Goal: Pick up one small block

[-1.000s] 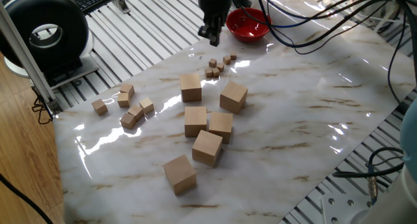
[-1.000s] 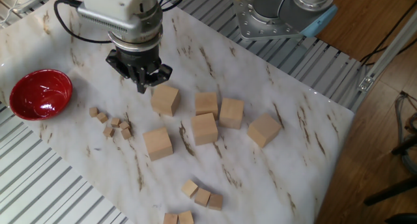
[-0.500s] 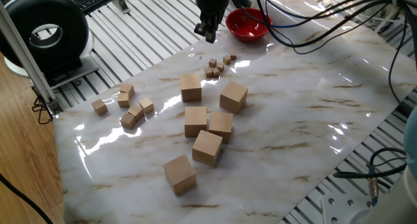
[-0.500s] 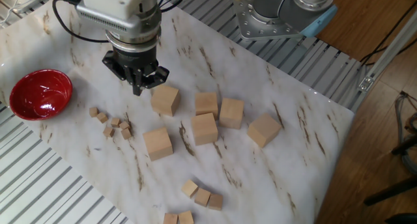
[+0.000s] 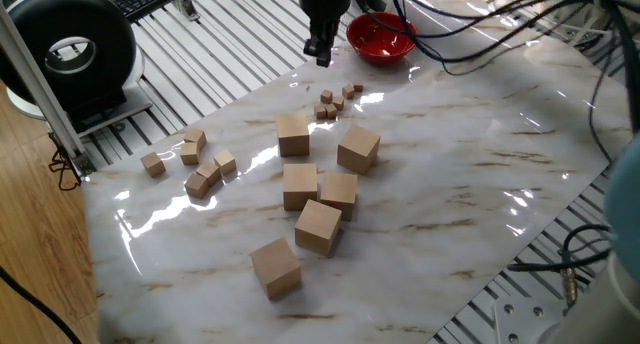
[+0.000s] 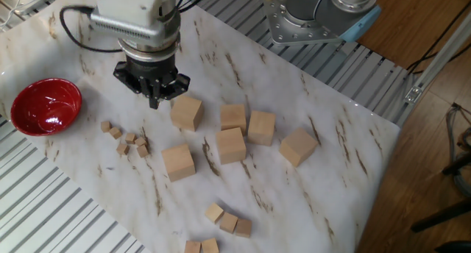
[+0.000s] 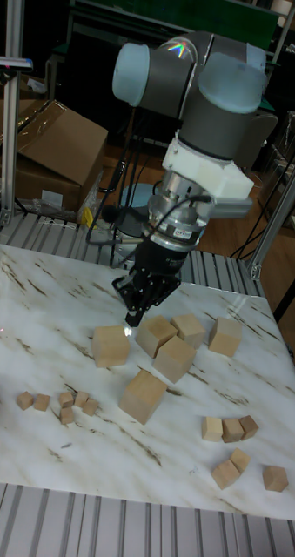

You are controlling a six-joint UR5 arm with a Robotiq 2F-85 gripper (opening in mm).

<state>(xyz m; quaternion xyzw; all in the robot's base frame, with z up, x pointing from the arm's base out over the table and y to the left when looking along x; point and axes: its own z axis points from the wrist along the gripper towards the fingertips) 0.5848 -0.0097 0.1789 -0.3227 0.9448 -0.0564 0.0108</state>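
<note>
Claw (image 6: 154, 100) hangs above marble table (image 6: 309, 172), fingertips pressed together, nothing pinched. Small blocks (image 6: 126, 141) lie in loose cluster on table below claw, toward red bowl (image 6: 44, 106) side, apart from fingertips. Large block (image 6: 186, 112) just beside claw, other side. More large blocks (image 6: 243, 132) farther out. Medium blocks (image 6: 224, 222) well apart, near table edge.

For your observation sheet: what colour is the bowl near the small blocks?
Glossy red bowl, clearest in the other fixed view.
</note>
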